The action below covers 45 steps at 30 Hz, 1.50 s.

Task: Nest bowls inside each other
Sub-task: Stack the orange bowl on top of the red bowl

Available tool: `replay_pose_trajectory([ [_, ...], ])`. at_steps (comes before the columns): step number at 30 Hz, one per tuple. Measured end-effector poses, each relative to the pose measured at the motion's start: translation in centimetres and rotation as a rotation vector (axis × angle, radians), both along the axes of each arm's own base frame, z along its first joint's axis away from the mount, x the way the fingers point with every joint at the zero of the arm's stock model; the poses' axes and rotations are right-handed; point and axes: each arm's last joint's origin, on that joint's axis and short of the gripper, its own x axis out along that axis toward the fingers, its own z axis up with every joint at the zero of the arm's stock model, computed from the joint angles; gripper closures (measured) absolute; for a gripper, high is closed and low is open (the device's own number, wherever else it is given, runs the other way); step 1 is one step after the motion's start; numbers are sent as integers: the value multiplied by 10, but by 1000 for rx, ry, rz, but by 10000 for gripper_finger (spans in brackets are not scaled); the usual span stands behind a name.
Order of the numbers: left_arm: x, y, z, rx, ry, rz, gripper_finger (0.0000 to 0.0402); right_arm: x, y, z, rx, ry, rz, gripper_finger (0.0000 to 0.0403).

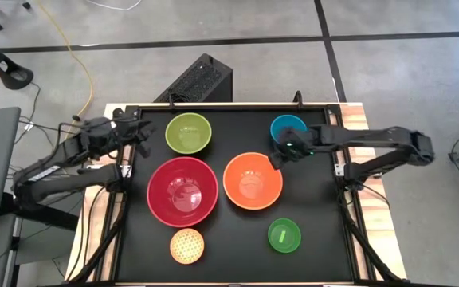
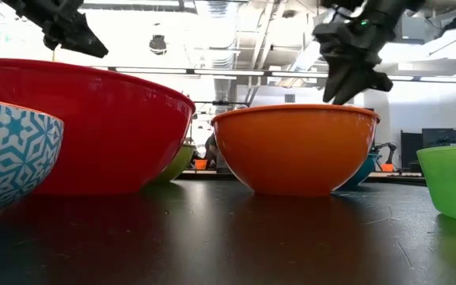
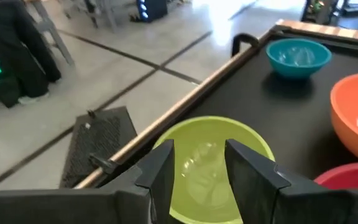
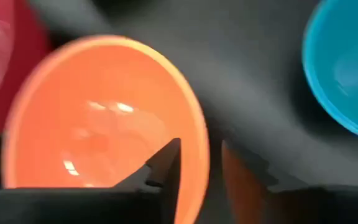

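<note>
Six bowls stand apart, upright on their bases, on the black tabletop. They are red, orange, lime-green, blue, dotted yellow and small bright green. My left gripper hangs open in the air at the table's far left, just left of the lime-green bowl and pointing toward it. My right gripper is open and points down. It hovers just over the orange bowl's far right rim, beside the blue bowl. In the low view its fingertips stand slightly above that rim.
A raised black frame borders the tabletop. A black box sits on the floor beyond the far edge. Bare tabletop lies between the orange and bright green bowls, and along the near right.
</note>
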Motion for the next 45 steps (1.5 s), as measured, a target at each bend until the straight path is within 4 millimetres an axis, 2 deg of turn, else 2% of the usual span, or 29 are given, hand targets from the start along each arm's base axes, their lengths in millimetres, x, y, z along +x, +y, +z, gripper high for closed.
replay_pose_trajectory([
  [4,3,6,-3,-32,29,9,268,21,-3,-4,21,73,2,208],
  [7,6,9,-6,-65,45,-15,264,33,-3,-15,43,124,28,183],
  [14,10,11,-10,-113,65,-49,262,53,-5,-48,42,239,72,171],
  [18,10,11,-10,-123,55,-44,262,62,-8,-62,51,264,72,206],
  [20,10,11,-10,-132,48,-39,262,64,-9,-65,61,262,78,249],
  [23,10,10,-11,-142,51,-36,262,63,-10,-65,67,268,81,339],
  [25,10,10,-12,-148,58,-35,262,61,-12,-57,68,239,77,381],
  [29,10,10,-12,-166,46,-26,262,46,-25,-39,33,227,16,385],
  [32,10,10,-12,-167,45,-25,262,36,-32,-7,10,193,-13,390],
  [36,10,10,-12,-174,39,-22,262,32,-30,38,-36,166,-21,390],
  [38,9,10,-13,-183,39,-19,262,42,-27,57,-63,93,-2,390],
  [41,9,10,-15,-199,55,-16,262,70,-21,80,-108,-30,7,390],
  [45,8,9,-16,-208,70,-15,262,123,-11,82,-135,-76,59,390],
])
